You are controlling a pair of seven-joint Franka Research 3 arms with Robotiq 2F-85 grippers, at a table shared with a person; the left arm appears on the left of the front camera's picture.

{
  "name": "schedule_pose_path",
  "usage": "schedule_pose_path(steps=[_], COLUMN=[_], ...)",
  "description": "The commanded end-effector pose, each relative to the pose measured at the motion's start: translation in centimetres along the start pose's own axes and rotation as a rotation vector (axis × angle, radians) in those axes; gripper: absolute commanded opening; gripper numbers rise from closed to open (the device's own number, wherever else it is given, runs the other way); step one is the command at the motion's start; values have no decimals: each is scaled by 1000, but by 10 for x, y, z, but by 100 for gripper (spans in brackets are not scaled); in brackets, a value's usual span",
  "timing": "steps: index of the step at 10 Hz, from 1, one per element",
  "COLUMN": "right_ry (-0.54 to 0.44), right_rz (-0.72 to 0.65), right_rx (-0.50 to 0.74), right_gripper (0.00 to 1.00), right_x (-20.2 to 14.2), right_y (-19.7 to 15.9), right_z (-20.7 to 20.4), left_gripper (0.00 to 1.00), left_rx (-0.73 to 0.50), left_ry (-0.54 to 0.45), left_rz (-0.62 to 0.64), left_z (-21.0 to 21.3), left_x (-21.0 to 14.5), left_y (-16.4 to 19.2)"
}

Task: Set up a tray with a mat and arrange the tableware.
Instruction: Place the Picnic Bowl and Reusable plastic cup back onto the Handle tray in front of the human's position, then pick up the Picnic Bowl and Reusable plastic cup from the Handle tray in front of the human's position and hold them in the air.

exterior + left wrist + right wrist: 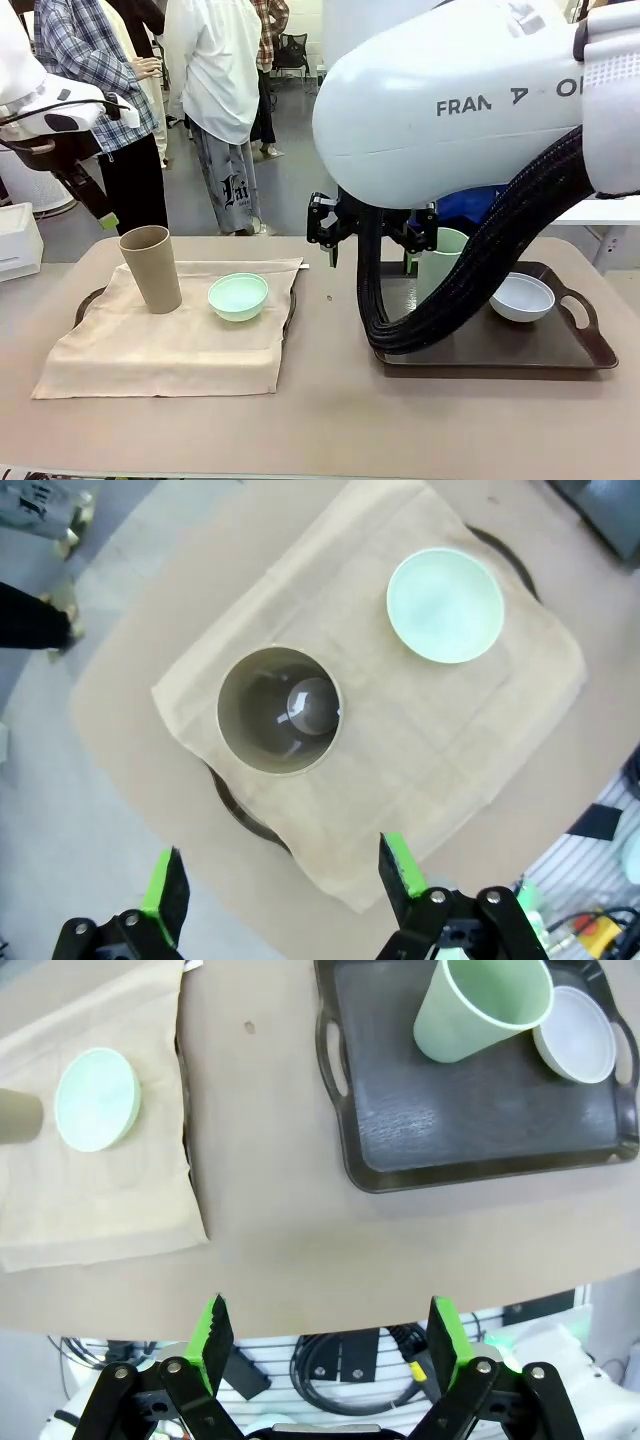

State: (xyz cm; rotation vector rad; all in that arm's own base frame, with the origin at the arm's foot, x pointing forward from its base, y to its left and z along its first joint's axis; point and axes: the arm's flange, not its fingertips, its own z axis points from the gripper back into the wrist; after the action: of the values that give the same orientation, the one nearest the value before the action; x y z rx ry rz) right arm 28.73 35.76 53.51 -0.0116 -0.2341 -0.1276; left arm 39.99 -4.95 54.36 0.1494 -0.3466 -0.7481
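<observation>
Bright, even indoor light from overhead, with soft, short shadows beside the tan cup [152,268] and mint-green bowl [238,296] in the front view. Straight ahead of the jaws of the left gripper [280,868] a pale glare spot sits in the cup's bottom; beyond the jaws of the right gripper [327,1318] the dark tray [470,1130] carries a dull sheen. Wrist views bow toward the edges — the near right arm [450,100] looks slightly soft.

A pale green cup [483,1005] and white bowl [578,1035] are shown together on a dark tray [450,1125]. A mint-green bowl [97,1098] is seen on the beige mat [90,1200].
</observation>
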Motion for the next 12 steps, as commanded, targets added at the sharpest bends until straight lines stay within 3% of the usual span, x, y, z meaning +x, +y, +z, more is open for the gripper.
schedule_pose_path(steps=[1,9,10,12], right_ry=[6,-1,-9,-4], right_rz=[11,-1,50,114], right_rx=[11,-3,13,-25], right_gripper=[100,100,100,100], right_x=[2,1,1,9], right_y=[0,0,-17,-76], right_z=[-2,-1,4,14], left_gripper=[100,100,100,100], left_rx=[0,-4,-18,-106], left_ry=[-2,-5,95,164], left_rz=[-21,-4,144,312], left_z=[2,1,-1,8], left_x=[-3,1,11,9], left_y=[-2,-1,-21,-50])
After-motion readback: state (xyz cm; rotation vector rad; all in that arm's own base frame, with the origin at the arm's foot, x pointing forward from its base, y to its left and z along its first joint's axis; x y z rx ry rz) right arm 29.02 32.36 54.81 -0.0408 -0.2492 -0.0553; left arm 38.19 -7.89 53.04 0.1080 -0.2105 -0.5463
